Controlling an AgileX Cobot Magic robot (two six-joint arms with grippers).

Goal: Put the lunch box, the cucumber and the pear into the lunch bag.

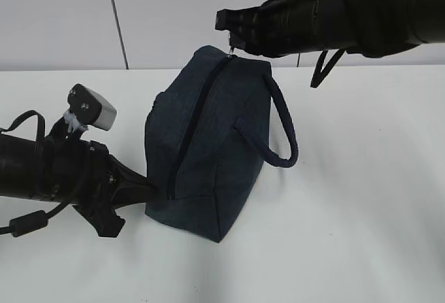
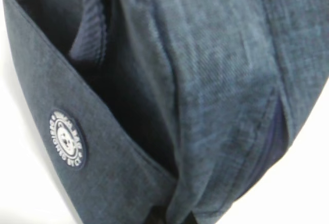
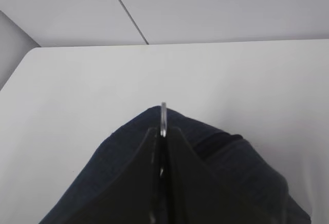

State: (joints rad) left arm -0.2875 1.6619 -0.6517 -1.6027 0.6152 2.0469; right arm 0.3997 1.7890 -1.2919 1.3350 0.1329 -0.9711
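The dark navy lunch bag (image 1: 222,150) stands on the white table (image 1: 361,199), its top zipper (image 1: 198,119) a dark, closed-looking line. My right gripper (image 1: 233,42) is shut on the silver ring pull (image 1: 231,53) at the bag's far top end. The right wrist view shows the ring pull (image 3: 163,115) pinched between the right gripper's (image 3: 163,131) jaws. My left gripper (image 1: 154,190) is shut on the fabric at the bag's near end. In the left wrist view the bag (image 2: 216,80) fills the frame above the gripper (image 2: 177,218). The lunch box, cucumber and pear are out of view.
A loop handle (image 1: 284,130) hangs off the bag's right side. A round white logo patch (image 2: 67,139) sits on the bag's side panel. A wall with a dark seam (image 1: 116,18) stands behind the table.
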